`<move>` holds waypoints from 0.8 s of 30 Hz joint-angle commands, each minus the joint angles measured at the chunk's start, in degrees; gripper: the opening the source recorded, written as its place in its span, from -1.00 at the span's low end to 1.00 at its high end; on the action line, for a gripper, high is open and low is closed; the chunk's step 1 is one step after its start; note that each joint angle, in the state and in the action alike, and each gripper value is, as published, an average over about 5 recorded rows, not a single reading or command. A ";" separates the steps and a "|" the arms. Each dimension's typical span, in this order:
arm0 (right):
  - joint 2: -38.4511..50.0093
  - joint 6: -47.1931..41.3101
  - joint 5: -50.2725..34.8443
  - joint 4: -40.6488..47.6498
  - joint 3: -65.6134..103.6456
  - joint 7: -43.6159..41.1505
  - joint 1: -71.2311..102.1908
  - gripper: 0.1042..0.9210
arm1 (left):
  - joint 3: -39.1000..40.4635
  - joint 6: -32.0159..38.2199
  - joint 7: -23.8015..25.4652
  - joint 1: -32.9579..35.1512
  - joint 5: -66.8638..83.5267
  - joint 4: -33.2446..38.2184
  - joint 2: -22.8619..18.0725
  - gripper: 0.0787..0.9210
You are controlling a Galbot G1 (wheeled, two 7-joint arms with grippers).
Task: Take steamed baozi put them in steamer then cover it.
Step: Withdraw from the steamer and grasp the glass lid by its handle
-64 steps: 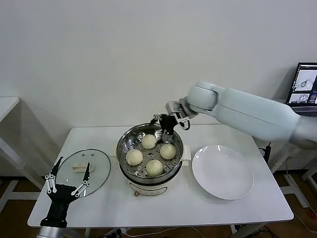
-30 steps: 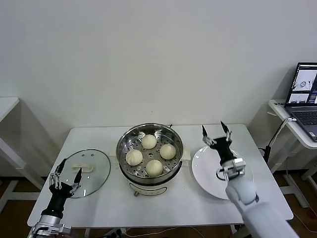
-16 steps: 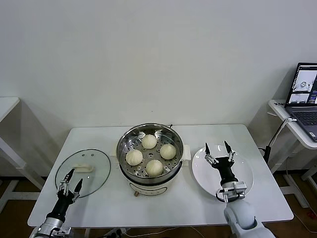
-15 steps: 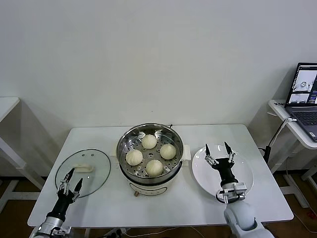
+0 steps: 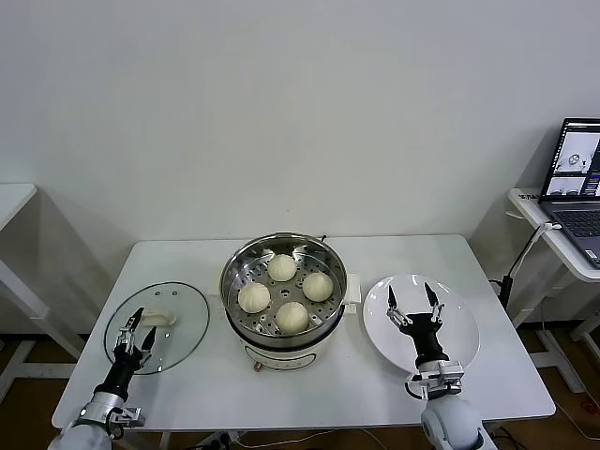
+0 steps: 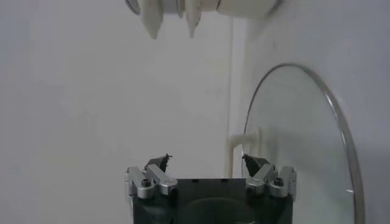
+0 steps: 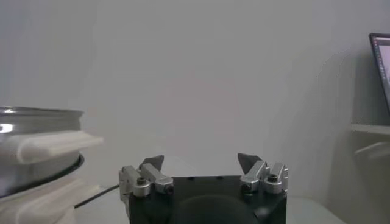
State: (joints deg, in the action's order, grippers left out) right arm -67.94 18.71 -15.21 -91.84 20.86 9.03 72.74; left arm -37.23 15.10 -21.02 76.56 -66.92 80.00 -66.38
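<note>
Several cream-white steamed baozi lie on the perforated tray inside the shiny steamer at the table's middle. The steamer stands uncovered. Its cover, a clear glass lid with a white handle, lies flat on the table to the left. My left gripper stands open at the lid's near-left edge, fingers pointing forward, holding nothing. In the left wrist view the lid lies beyond the open left gripper. My right gripper stands open and empty over the white plate. In the right wrist view the right gripper has the steamer beside it.
The white table carries the bare round plate to the right of the steamer. The steamer's white side handle points toward the plate. A laptop sits on a side table at the far right.
The right arm has drawn back from the steamer to the near side of the plate, gripper still open. The left gripper has moved well down by the lid. The baozi and lid have not moved.
</note>
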 commanded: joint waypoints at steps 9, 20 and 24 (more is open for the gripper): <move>-1.04 0.73 1.34 0.72 0.86 -0.27 1.19 0.76 | 1.98 -2.33 1.35 -6.09 -0.26 -4.80 0.34 0.77; -1.91 1.55 2.70 2.05 0.84 -0.55 1.46 0.76 | 3.09 -3.04 1.44 -8.68 0.06 -7.34 0.16 0.77; -2.00 1.86 3.28 2.43 0.72 -0.64 1.51 0.76 | 3.31 -3.42 1.46 -9.72 0.06 -8.56 0.10 0.77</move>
State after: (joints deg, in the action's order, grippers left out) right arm -69.75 20.33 -12.61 -89.74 21.59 8.47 74.15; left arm -34.36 12.29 -19.68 68.92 -66.91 73.76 -66.34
